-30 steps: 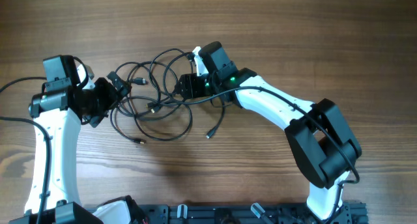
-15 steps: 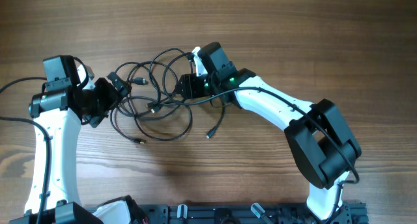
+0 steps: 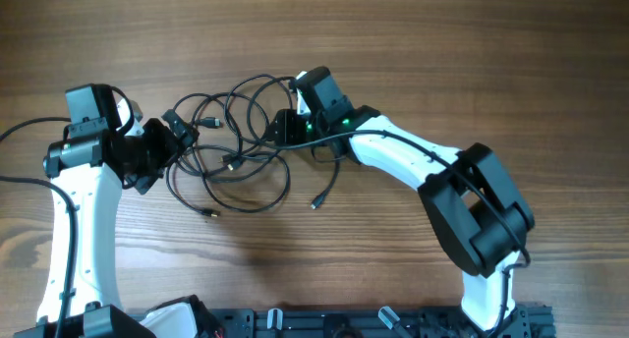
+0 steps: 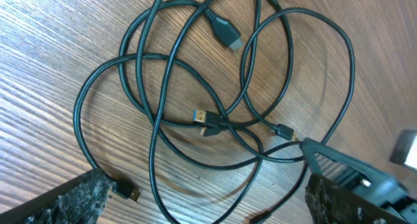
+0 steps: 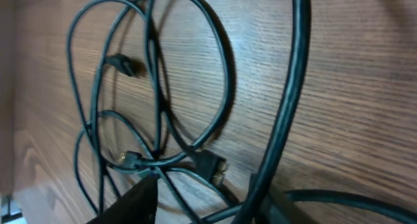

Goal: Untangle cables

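Note:
The cables [image 3: 236, 161] are thin black cords lying in one loose tangle of overlapping loops on the wooden table. My left gripper [image 3: 167, 146] sits at the tangle's left edge and is open. In the left wrist view its fingers [image 4: 71, 198] stand wide apart, with loops of the cables [image 4: 195, 87] and a blue-tipped plug [image 4: 201, 113] ahead of them. My right gripper [image 3: 278, 132] is low over the tangle's right side. In the right wrist view, strands of the cables [image 5: 215, 68] and a plug [image 5: 208, 165] lie between its parted fingers [image 5: 133, 204], a gap still showing.
Two loose plug ends [image 3: 316, 202] [image 3: 206, 212] trail toward the front of the table [image 3: 442, 43]. A black rail [image 3: 344, 323] runs along the front edge. The right arm's white links [image 3: 413, 161] stretch across the right half.
My right gripper's jaws have narrowed around the strands, and its arm has shifted slightly. The left arm and the tangle look the same.

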### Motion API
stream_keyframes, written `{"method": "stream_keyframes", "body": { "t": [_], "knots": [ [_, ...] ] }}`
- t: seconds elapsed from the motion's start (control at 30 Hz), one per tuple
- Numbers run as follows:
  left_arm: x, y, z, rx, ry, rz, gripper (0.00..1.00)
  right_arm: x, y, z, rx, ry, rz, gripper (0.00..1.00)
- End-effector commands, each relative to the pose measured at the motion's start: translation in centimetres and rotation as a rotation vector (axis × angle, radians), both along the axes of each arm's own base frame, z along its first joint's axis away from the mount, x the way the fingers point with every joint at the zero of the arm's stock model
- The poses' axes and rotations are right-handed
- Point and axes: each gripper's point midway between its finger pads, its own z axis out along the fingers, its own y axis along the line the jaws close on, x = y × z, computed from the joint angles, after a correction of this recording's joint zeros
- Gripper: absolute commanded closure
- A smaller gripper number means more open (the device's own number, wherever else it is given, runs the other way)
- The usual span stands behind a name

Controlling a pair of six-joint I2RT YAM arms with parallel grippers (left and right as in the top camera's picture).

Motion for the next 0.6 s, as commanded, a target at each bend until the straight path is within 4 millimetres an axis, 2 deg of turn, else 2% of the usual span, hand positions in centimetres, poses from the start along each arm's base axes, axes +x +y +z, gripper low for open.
{"method": "stream_keyframes", "body": {
  "t": [0.0, 0.07, 0.2, 0.3, 0.43, 0.57],
  "knots": [
    [-0.3, -0.1, -0.6, 0.006, 0.017, -0.015, 0.0, 0.0, 0.1, -0.8, 0.004, 0.041, -0.043, 0.67],
    [-0.3, -0.1, -0.6, 0.006, 0.018, -0.015, 0.0, -0.3, 0.5, -0.5, 0.026, 0.049, -0.024, 0.96],
    [-0.3, -0.1, -0.6, 0.006, 0.017, -0.015, 0.0, -0.5, 0.7, 0.4, 0.06, 0.055, -0.002, 0.96],
    [-0.3, -0.1, -0.6, 0.006, 0.018, -0.015, 0.0, 0.0, 0.4, 2.2, 0.077, 0.024, -0.006, 0.96],
    [-0.3, -0.1, -0.6, 0.006, 0.017, -0.015, 0.0, 0.4, 0.2, 6.3, 0.11, -0.082, 0.029, 0.96],
    [-0.2, -0.1, -0.6, 0.008, 0.013, -0.015, 0.0, 0.2, 0.1, 12.1, 0.164, -0.21, 0.057, 0.96]
  ]
}}
